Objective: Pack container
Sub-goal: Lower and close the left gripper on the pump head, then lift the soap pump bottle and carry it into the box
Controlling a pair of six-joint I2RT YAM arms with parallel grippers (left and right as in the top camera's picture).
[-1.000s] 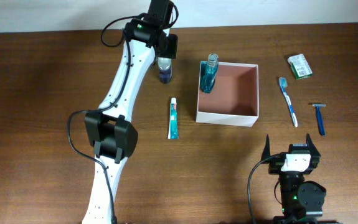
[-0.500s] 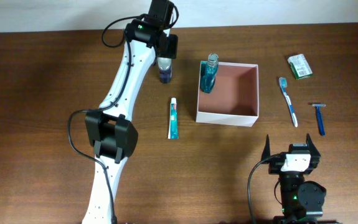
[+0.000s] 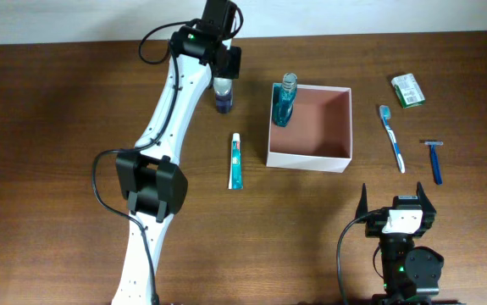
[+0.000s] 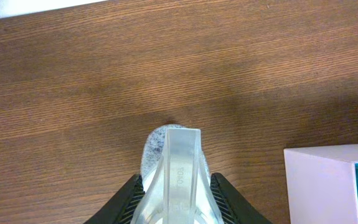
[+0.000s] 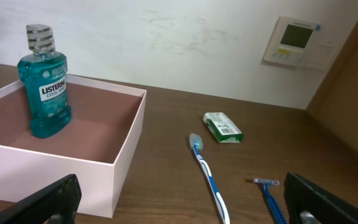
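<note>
One white box (image 3: 307,159), pinkish-brown inside, sits mid-table holding mouthwash (image 3: 284,103), toothpaste (image 3: 235,161) left, toothbrush (image 3: 393,138) right; left gripper (image 3: 224,80) squeezes a small bottle (image 4: 180,165) far left, right gripper (image 3: 396,200) gapes wide near.

The bench (image 3: 57,127) is dark brown wood grain. The container (image 3: 309,161) is white outside and pinkish-brown inside. Listerine bottle (image 3: 283,106): teal. Toothpaste tube (image 3: 236,161): white and teal. Toothbrush (image 3: 392,138): blue and white. Razor (image 3: 434,159): blue. Packet (image 3: 407,90): green. Small bottle (image 3: 224,93): clear, dark blue below.
</note>
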